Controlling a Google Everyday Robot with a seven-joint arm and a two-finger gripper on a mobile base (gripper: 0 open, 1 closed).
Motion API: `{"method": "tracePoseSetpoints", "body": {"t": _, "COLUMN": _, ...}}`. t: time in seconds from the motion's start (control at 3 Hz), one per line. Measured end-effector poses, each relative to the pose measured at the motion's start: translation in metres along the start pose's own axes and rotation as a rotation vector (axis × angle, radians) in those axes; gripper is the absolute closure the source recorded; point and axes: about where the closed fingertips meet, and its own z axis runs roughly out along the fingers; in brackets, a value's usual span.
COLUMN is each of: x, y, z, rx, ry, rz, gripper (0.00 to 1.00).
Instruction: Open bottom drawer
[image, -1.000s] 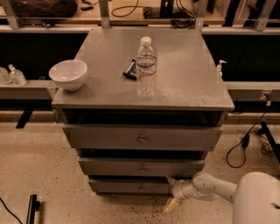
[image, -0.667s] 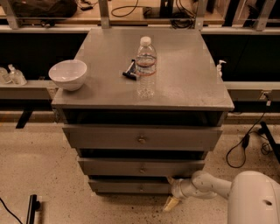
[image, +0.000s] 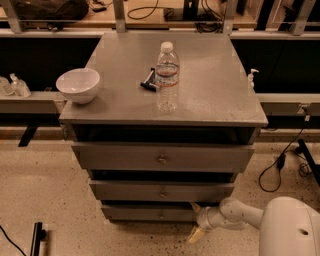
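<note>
One cabinet (image: 215, 95) with three grey drawers. On its top: one white bowl (image: 78, 85), one water bottle (image: 167, 77), one small black tool (image: 148, 81). The bottom drawer (image: 145, 213) is lowest in cabinet, front facing camera, long axis left-right. The gripper (image: 195, 220) is at the cabinet's lower right, spread wide, gripping nothing.

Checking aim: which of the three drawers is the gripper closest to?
The bottom drawer, narrowest and lowest; the gripper sits at its right end, below the middle drawer and top drawer.

One camera looks down from the front onto the cabinet (image: 210, 80), fingers (image: 196, 234) lower right.
</note>
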Motion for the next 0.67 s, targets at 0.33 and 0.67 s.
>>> {"method": "tracePoseSetpoints", "body": {"t": 0.33, "x": 0.0012, "y": -0.0005, "z": -0.0008, "rx": 0.007, "ry": -0.002, "rz": 0.004, "gripper": 0.00}}
{"method": "tracePoseSetpoints", "body": {"t": 0.67, "x": 0.0050, "y": -0.0038, "z": -0.0035, "rx": 0.021, "ry": 0.000, "rz": 0.010, "gripper": 0.18}}
